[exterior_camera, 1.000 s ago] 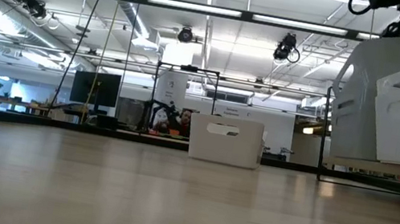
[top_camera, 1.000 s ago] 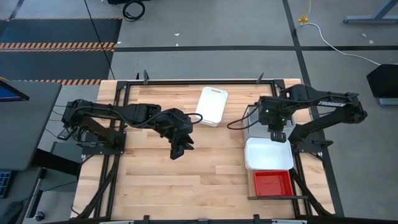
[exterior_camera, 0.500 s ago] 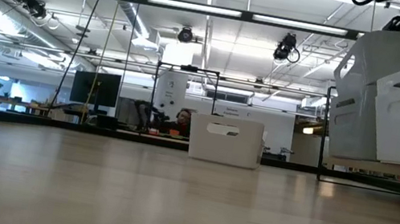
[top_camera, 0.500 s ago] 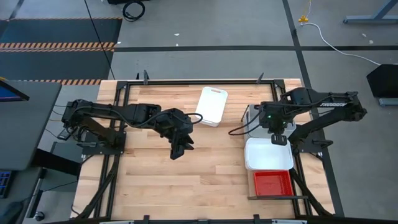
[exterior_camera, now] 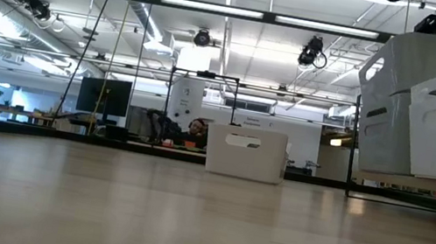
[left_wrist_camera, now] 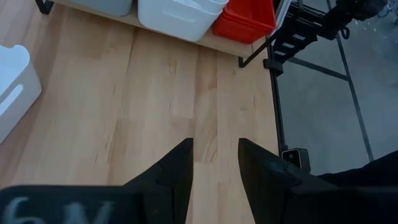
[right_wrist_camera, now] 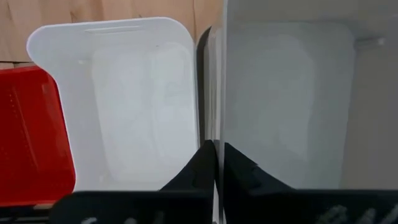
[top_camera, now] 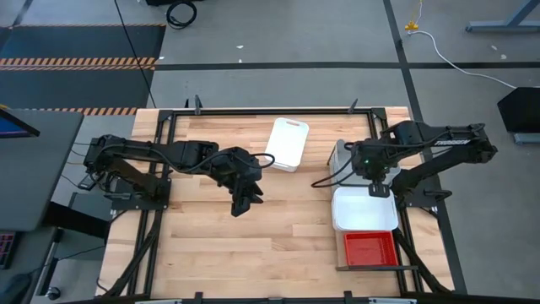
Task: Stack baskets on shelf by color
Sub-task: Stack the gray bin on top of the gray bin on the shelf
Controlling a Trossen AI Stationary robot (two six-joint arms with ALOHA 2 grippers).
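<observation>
On the shelf (left_wrist_camera: pixel 219 43) at the table's right stand a red basket (top_camera: pixel 369 249), a white basket (top_camera: pixel 364 211) and grey baskets (top_camera: pixel 340 159). My right gripper (right_wrist_camera: pixel 217 144) points down over them, shut on the wall of a grey basket (exterior_camera: pixel 384 66). That basket shows above another grey basket (exterior_camera: pixel 387 132). Another white basket (top_camera: pixel 287 143) rests on the table at the far middle. My left gripper (top_camera: pixel 245 203) hangs open above the table's middle, holding nothing. My right gripper pinches the grey basket's wall (right_wrist_camera: pixel 217 134) on the side toward the white basket. One finger is inside the basket and one outside. The fingers come from above, pointing down. Whether the basket rests in the grey one below or hangs clear, I cannot tell.
Bare wooden tabletop (top_camera: pixel 278 236) spreads between the two arms and toward the near edge. A black metal frame (top_camera: pixel 253 110) runs round the table. Beyond the far edge lies a workshop room with a seated person (exterior_camera: pixel 195 129).
My right gripper has turned slightly, and the grey basket it holds has swung a little toward the table's left.
</observation>
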